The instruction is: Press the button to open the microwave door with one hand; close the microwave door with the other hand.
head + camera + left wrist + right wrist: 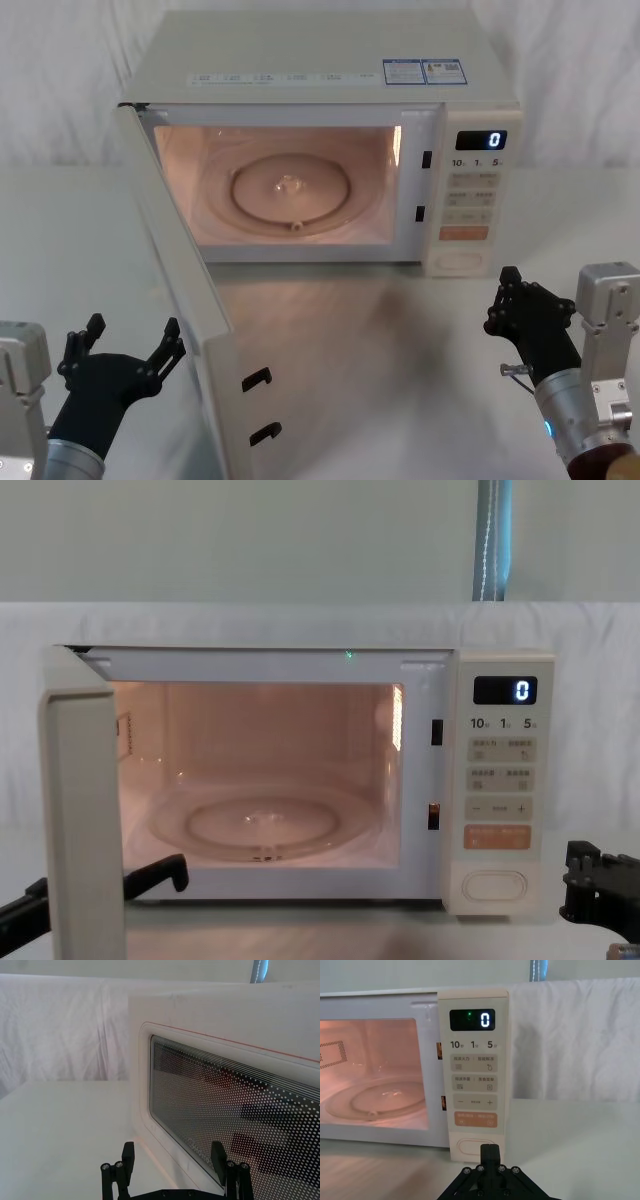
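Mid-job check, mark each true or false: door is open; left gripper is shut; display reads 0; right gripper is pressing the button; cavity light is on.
1. The door is open: true.
2. The left gripper is shut: false, its fingers are spread, beside the door's outer face.
3. The display reads 0: true.
4. The right gripper is pressing the button: false, it sits back from it.
5. The cavity is lit: true.

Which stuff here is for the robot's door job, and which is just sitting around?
For the job:
- button
- microwave door, swung open
- left hand, open, beside the door
- right hand, near the button

Just there:
- glass turntable
- orange key
- white table
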